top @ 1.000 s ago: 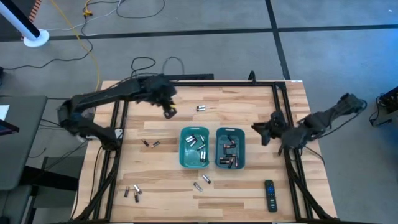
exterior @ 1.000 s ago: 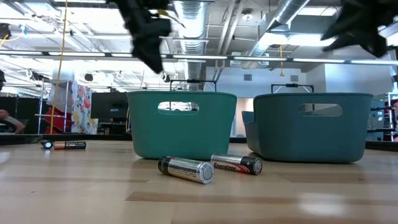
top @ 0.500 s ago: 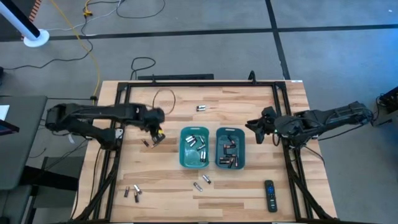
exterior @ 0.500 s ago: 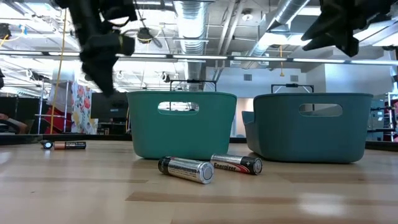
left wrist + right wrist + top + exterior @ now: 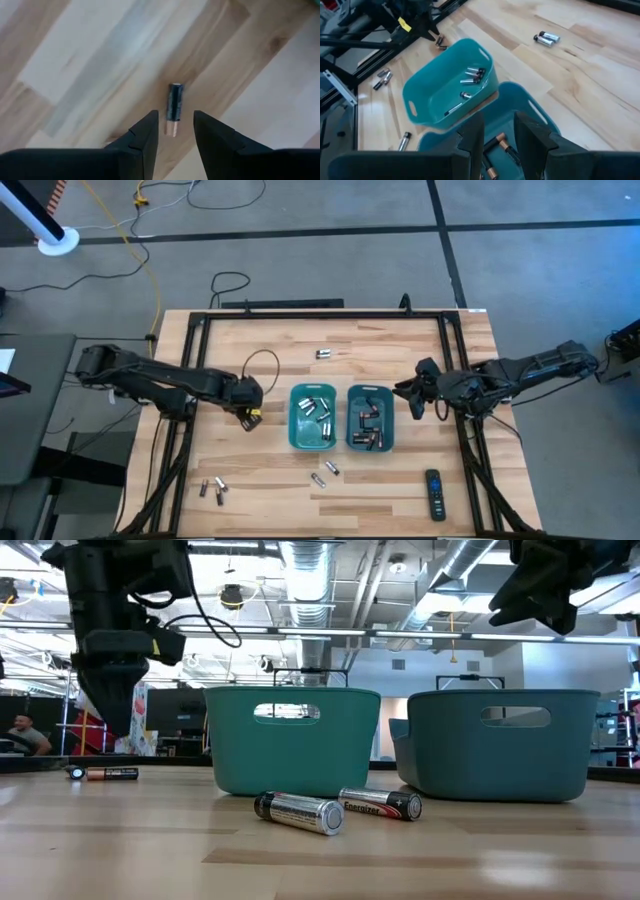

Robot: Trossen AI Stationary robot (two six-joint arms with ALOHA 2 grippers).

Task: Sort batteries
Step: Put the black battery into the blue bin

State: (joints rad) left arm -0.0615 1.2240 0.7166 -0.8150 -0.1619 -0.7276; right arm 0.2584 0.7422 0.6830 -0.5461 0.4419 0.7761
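Wooden table framed by black rails along back and both sides. Two teal bins side by side mid-table, not quite touching: left bin with silvery cells, right bin with dark copper-ended cells. Black remote near front right corner, well apart from bins.

Left arm stretched in from table's left edge, left gripper low over bare wood just left of left bin. Fingers apart, straddling nothing yet; one dark battery with copper end lying flat just ahead of fingertips, in line with gap. Another battery close beside it, partly behind left finger, bin wall close on one side.

Right gripper hanging above table just right of right bin, between bin and right rail. Fingers apart, empty.

Loose batteries elsewhere: pair near back edge behind bins, well clear; two just in front of bins, a silver one and a dark Energizer in low view; cluster at front left near rail. Yellow cable on floor beyond table's back left. Person partly seen far behind at left in low view.
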